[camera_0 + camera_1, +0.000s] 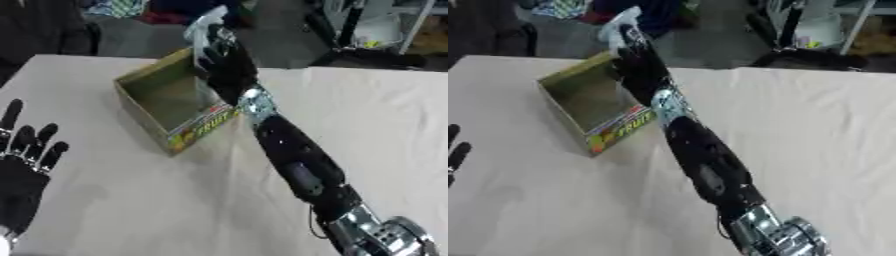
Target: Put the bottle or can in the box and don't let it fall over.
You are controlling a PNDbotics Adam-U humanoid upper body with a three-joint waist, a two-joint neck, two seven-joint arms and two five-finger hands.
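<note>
Fingers of right hand curl round bottle above box.

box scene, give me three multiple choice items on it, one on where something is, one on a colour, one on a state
1. Where is the clear bottle?
A. lying on the table near the left hand
B. held at the far rim of the box
C. standing on the table to the right of the arm

2. What colour is the cloth on the table?
A. beige
B. dark blue
C. red

3. How is the left hand?
A. curled round the bottle
B. pressed flat on the box
C. open and idle, fingers up

Answers:
1. B, the right hand holds the bottle up by the far edge of the cardboard box.
2. A, the cloth is pale beige all over.
3. C, it rests at the lower left with straight fingers, touching nothing.
</note>
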